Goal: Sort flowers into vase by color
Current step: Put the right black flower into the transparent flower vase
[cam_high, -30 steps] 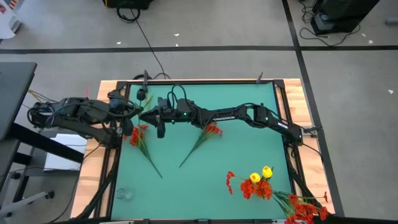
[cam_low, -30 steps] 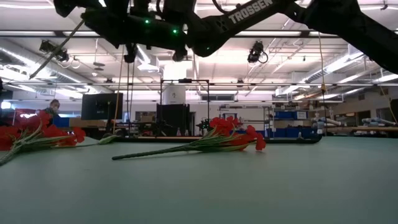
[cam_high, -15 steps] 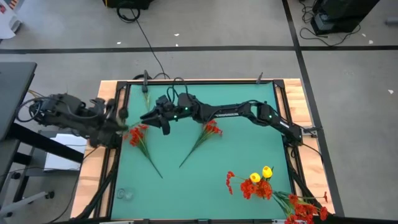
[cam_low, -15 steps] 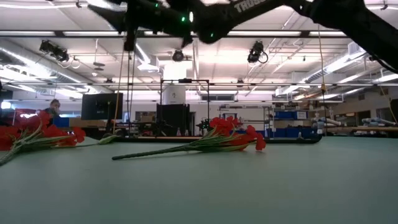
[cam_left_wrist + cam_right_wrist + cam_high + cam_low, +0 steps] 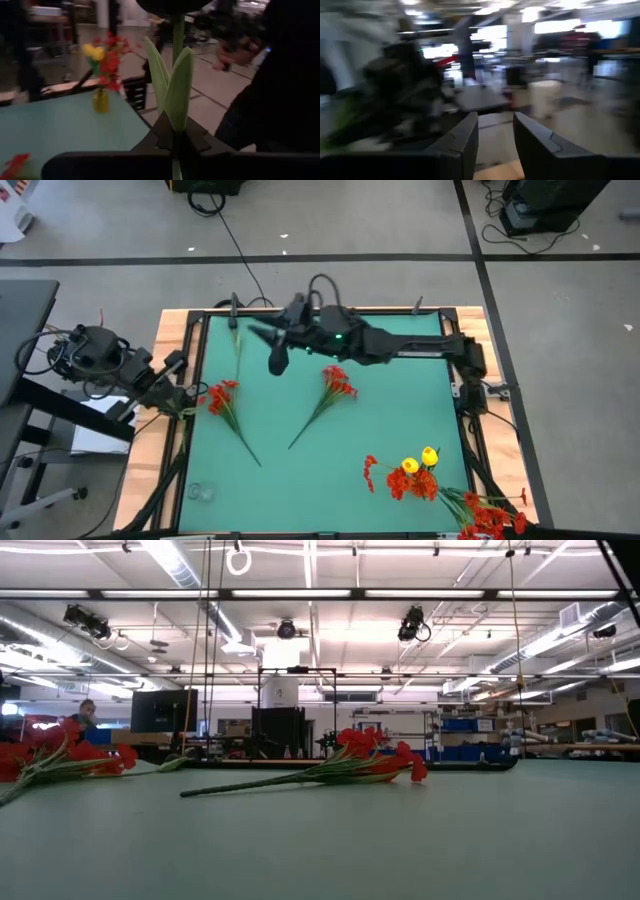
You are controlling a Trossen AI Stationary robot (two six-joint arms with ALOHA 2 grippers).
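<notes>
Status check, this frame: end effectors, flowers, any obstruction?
Left end effector shut on green stem, at table left edge. Right end effector open, empty, over far edge. Two red flowers lying flat. No obstruction seen.

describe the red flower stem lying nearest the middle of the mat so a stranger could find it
Start from the green table mat seen from above. Two red artificial flower stems lie loose on its upper half; take the right-hand stem. Its red bloom points toward the far edge, and unlike the left-hand stem it lies away from the mat's edge.
</notes>
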